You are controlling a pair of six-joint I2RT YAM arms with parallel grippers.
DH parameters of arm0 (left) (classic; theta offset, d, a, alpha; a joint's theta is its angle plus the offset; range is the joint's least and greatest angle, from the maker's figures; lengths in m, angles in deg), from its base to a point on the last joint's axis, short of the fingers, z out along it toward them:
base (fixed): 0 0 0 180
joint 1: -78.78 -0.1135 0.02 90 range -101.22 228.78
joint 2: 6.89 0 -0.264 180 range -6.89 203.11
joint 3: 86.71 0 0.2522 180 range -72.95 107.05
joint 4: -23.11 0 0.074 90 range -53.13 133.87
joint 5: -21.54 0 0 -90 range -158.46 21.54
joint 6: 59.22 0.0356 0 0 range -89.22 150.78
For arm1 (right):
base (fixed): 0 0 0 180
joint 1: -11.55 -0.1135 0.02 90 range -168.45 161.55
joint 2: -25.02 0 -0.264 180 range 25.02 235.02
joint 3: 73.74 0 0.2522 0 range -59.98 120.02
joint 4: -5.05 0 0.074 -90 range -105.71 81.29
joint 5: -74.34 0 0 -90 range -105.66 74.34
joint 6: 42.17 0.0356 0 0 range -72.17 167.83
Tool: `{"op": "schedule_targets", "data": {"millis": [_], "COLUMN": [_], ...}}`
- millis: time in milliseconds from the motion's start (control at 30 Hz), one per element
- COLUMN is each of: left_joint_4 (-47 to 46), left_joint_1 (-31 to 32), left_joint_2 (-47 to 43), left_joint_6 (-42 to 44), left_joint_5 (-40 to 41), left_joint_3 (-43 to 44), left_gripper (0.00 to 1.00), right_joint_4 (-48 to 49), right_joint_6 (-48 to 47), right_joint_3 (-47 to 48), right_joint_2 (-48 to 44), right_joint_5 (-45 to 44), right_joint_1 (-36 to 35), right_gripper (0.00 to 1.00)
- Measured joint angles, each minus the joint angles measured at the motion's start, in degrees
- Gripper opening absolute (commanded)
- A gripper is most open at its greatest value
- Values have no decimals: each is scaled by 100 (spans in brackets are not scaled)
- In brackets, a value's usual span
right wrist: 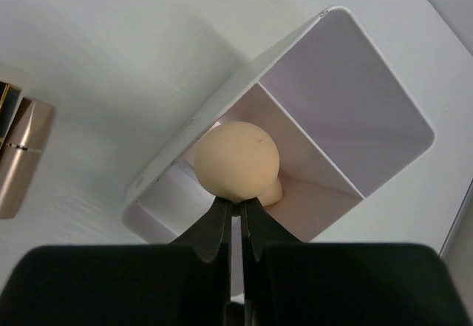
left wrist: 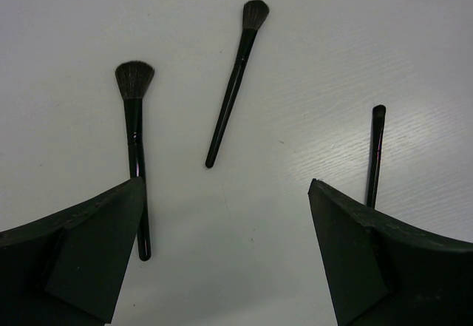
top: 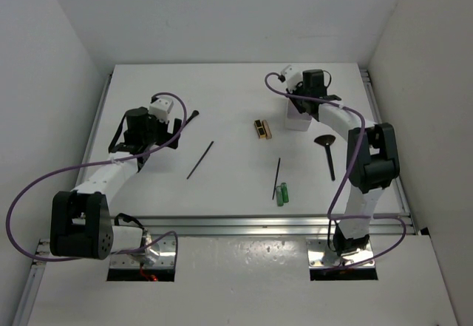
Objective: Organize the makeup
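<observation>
Working up from the bottom of the top view: the green tubes (top: 281, 193) lie side by side at lower centre. One thin stick (top: 278, 177) is just above them, and the other thin stick (top: 199, 160) is off to the left. A flared brush (top: 327, 152) lies at the right, next to the right arm. Higher up, the black-and-gold case (top: 262, 128) sits just left of the white box (top: 298, 121). So nearly all the makeup is loose on the table (top: 222, 89).

The left gripper (left wrist: 225, 185) is spread wide with nothing in it, hanging over a few brushes in its wrist view.

The right gripper (right wrist: 238, 206) is pinched down to a sliver on the bottom of a peach sponge ball (right wrist: 236, 160), over the lower-left end of the box in its wrist view. We can tell it's not over the big upper-right slot, since the divider shows to the ball's right. There's another peach bit (right wrist: 272, 191) just below it, and it could be a second sponge.

We reckon this step is dropping the sponge in. We'd centre it between the walls and lower it past the rim before letting go, because a round sponge will bounce off an edge. Open only a little so the fingers don't knock that light box sideways, then lift straight up.
</observation>
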Motion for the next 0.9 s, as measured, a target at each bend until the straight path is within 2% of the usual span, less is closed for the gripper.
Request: {"op": "schedule_targets", "data": {"millis": [267,467,533,667,700,800,900], "left_joint_4": [0,28,42,42,42,42,42], "left_joint_1": [0,0,0,0,0,0,0], "left_joint_2": [2,2,2,0,0,0,2], "left_joint_6": [2,2,2,2,2,7,31], "left_joint_5": [0,0,0,-4,-4,-4,-4], "left_joint_3": [0,0,0,0,0,0,0], "left_gripper": [99,99,99,99,99,99,99], "right_joint_4": [-92,-114,-57,28,59,238,282], "right_joint_6": [-507,-953,-1036,-1220,-1281,-1285,-1211], "right_joint_3": [4,42,57,114,114,125,122], "right_joint_2": [-90,-22,52,264,306,295,275], "right_joint_5": [-17,-535,-723,-1019,-1078,-1196,-1213], "right_joint_1": [0,-17,-28,-31,-35,-33,-37], "right_gripper": [0,1,9,30,45,54,54]}}
